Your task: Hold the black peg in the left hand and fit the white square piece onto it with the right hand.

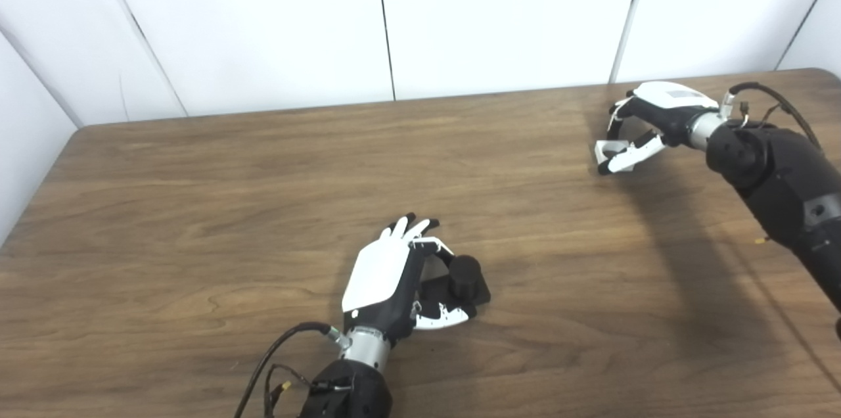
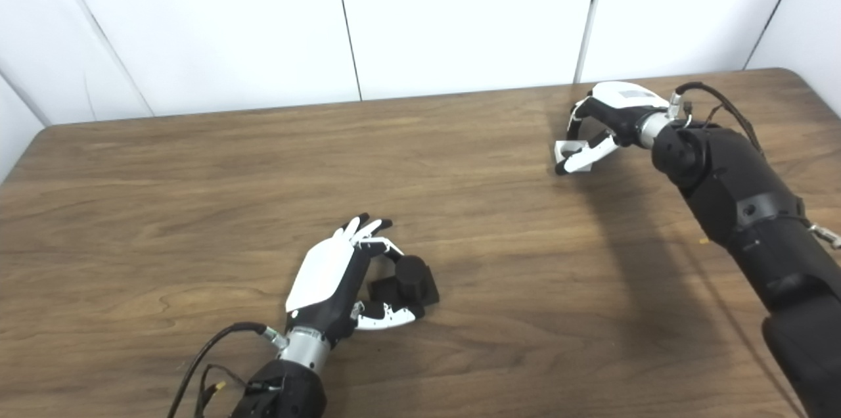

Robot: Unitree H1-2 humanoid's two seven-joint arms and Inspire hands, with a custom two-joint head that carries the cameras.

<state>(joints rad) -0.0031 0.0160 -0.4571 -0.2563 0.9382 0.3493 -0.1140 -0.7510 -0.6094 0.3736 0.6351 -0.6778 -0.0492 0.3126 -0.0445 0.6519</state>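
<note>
Left eye view, black peg (image 1: 465, 275) beside left hand (image 1: 387, 277) (fingers curled around)

Looks like a lab / test room tbh, not a home. Plain brown wood-grain table (image 1: 197, 175) w/ rounded corners pushed against bare white wall panels (image 1: 263, 17) w/ dark seams. No decor, no household stuff. Black robot arm with exposed cables (image 2: 742, 201) over the tabletop, so prob a robotics bench setup.
</note>
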